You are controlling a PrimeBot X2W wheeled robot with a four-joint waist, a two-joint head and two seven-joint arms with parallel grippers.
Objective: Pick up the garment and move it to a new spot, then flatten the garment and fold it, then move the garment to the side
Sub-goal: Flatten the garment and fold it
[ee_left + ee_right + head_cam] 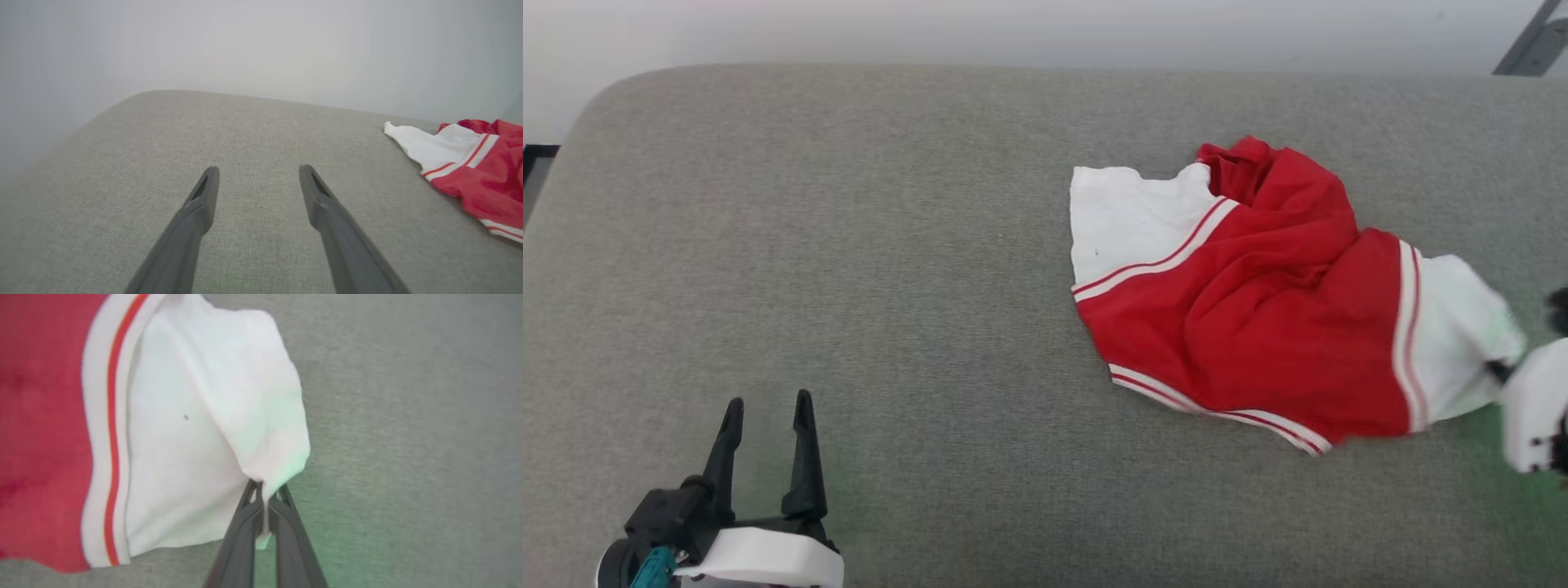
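The garment (1258, 310) lies crumpled on the right half of the grey cushion (849, 245), red body in the middle, a white sleeve at each end, lettering hidden. My right gripper (1499, 371) sits at the right edge of the head view, shut on the edge of the garment's right white sleeve (196, 449). In the right wrist view the right gripper (264, 486) pinches a fold of that white cloth between its dark fingers. Far to the left of the garment (470, 171), my left gripper (768, 408) hovers open and empty; the left wrist view shows the left gripper (258, 171) over bare cushion.
The grey cushion has a rounded far-left corner (621, 90) with a pale wall behind it. A grey metal bar (1531, 45) crosses the top right corner. Bare fabric stretches across the whole left half.
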